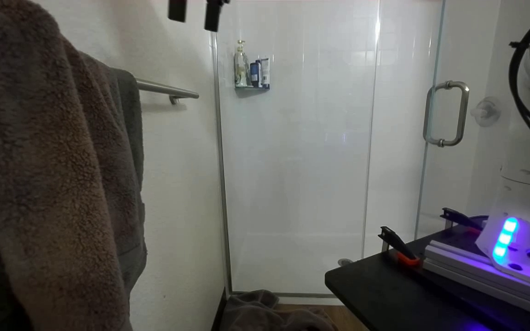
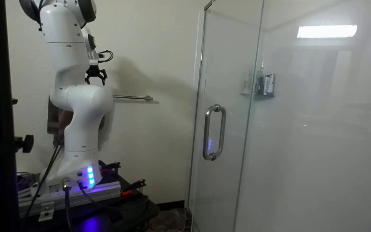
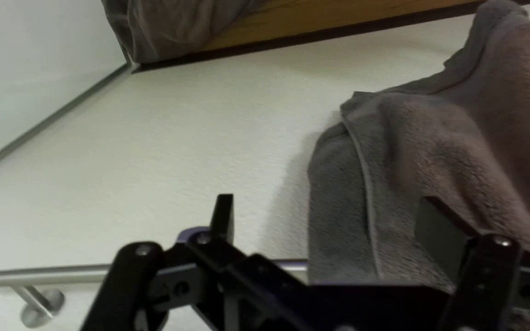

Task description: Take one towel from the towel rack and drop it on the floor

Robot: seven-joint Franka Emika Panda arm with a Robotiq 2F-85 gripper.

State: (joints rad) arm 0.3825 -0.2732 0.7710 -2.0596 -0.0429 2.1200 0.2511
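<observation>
Along a pale wall (image 1: 182,193), a brushed-metal towel bar (image 1: 166,88) carries plush towels (image 1: 58,161), brown over most of their spread and grey towards the bar's bare end. How many hang there cannot be told.

Above the bar's level, the black gripper (image 2: 96,82) points downward, its two fingers (image 3: 222,216) standing wide apart. The wrist view shows one finger in front of the towels and the other in front of the wall; whether cloth touches the finger cannot be told.

Below and past the bar's bare end, a crumpled heap of grey-brown, towel-like cloth (image 1: 256,315) lies on the wooden floor (image 1: 345,317).

Beyond that bare end stands a glass shower enclosure (image 1: 292,184) with a looped metal door handle (image 1: 463,112). Inside, roughly level with the bar, a small corner shelf (image 1: 252,88) holds a pump bottle (image 1: 240,66) with a gold-coloured top, a dark blue bottle (image 1: 255,75) and a white container (image 1: 265,72), side by side. Their contents cannot be made out.

Across from the bar, the white robot arm (image 2: 85,122) rises from a black table (image 1: 366,280), blue lights (image 1: 504,239) glowing on its base.
</observation>
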